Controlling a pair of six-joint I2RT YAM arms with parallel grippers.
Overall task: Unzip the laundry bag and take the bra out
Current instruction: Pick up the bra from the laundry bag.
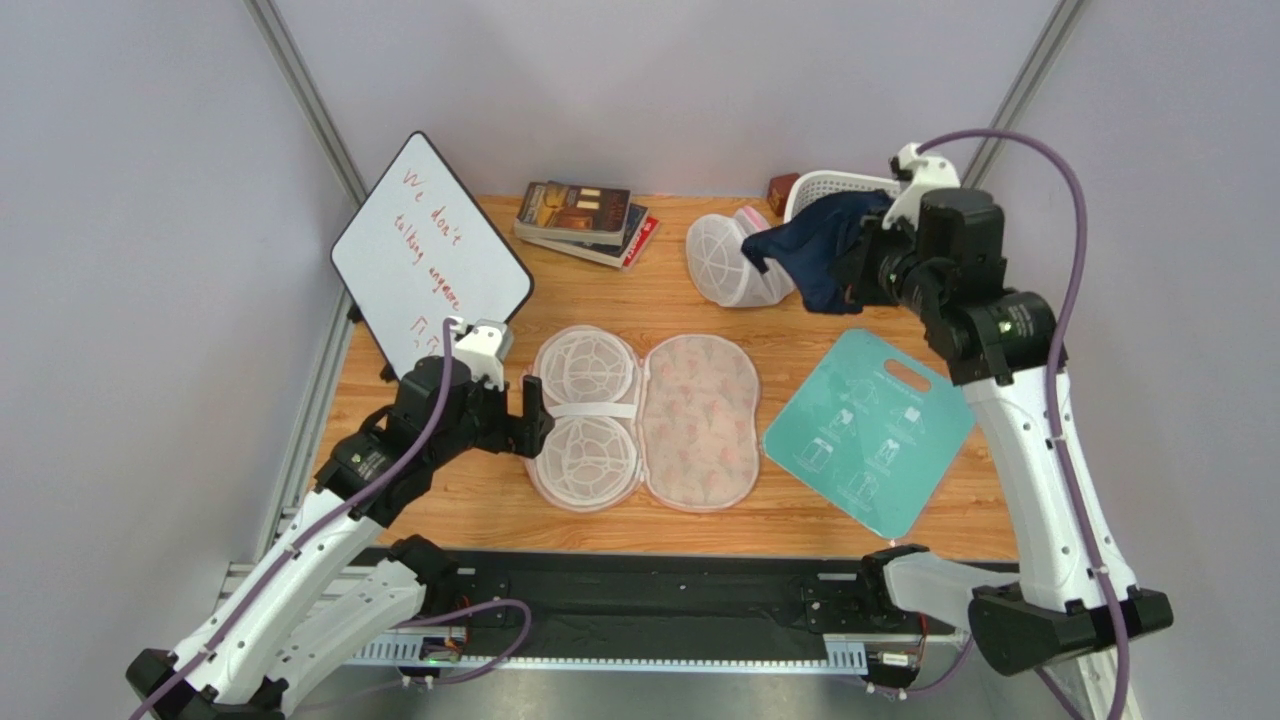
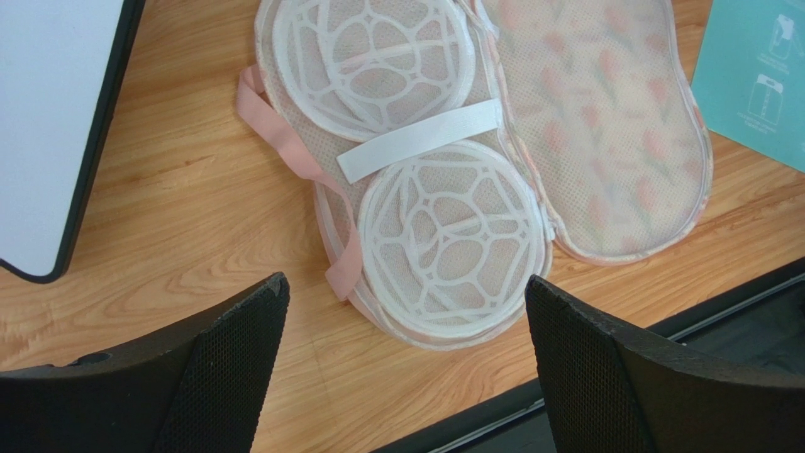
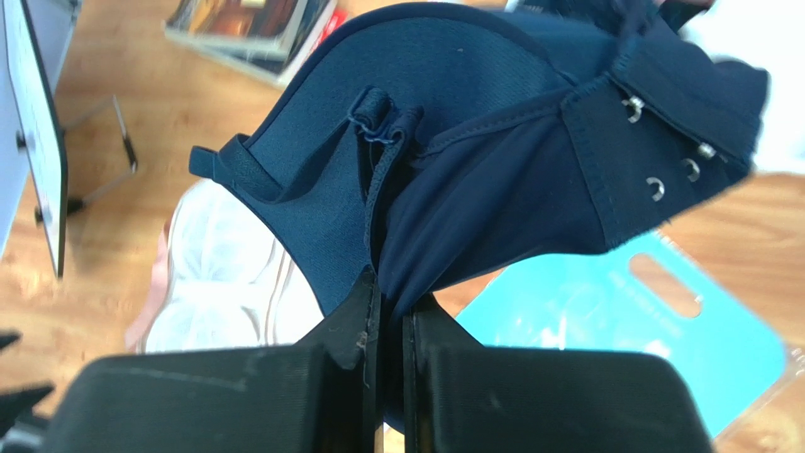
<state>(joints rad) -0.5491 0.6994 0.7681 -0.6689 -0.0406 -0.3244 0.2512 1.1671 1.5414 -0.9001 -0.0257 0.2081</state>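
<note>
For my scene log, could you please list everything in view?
laundry bag: one, cream with peach floral print, open flat at centre
bra: one, navy, hanging from right gripper
mesh dome bag: one, white, back, beside basket
basket: one, white, back right
books: small stack, dark, back centre
whiteboard: one, white, red writing, back left
plastic board: one, teal, right side
table: one, wood, under everything
left gripper: one, black, open beside laundry bag
right gripper: one, black, shut on bra

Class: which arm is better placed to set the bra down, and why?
Right: the right gripper is shut on the navy bra; the left gripper hangs open and empty beside the laundry bag.
</note>
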